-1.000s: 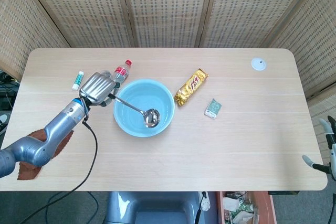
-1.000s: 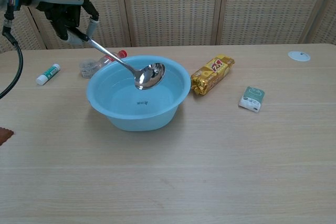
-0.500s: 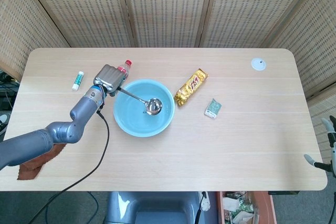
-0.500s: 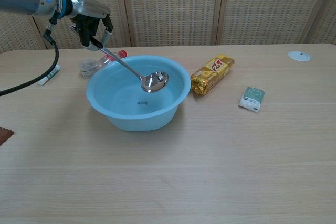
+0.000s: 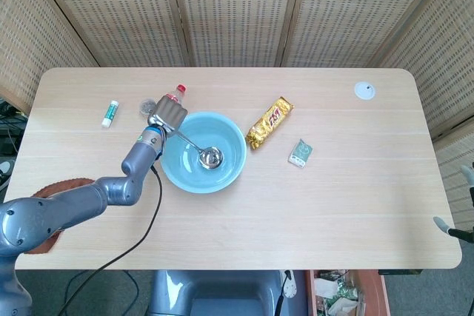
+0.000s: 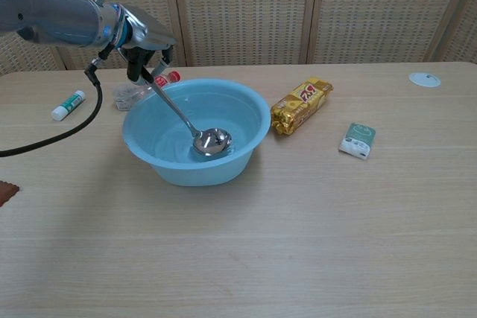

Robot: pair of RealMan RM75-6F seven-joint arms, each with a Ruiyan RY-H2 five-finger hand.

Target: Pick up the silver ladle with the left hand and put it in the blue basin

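The blue basin (image 5: pixel 229 171) (image 6: pixel 253 113) sits left of the table's middle. The silver ladle (image 5: pixel 208 158) (image 6: pixel 211 141) has its bowl down on the basin's floor, and its handle slants up over the far left rim. My left hand (image 5: pixel 167 118) (image 6: pixel 145 44) grips the top of that handle just above the rim. At the lower right edge of the head view only a small part of my right hand (image 5: pixel 453 227) shows; its fingers are too little seen to judge.
A clear plastic bottle with a red cap (image 5: pixel 178 92) (image 6: pixel 168 78) lies right behind my left hand. A white tube (image 5: pixel 109 113) (image 6: pixel 68 104) lies further left. A gold snack bag (image 5: pixel 269 122) (image 6: pixel 301 105), a green packet (image 5: pixel 300 152) (image 6: pixel 357 140) and a white disc (image 5: pixel 364 91) (image 6: pixel 424 79) lie to the right.
My left hand moved toward the basin's far left rim and lowered the ladle; its bowl went from hanging above the basin to resting on the basin floor.
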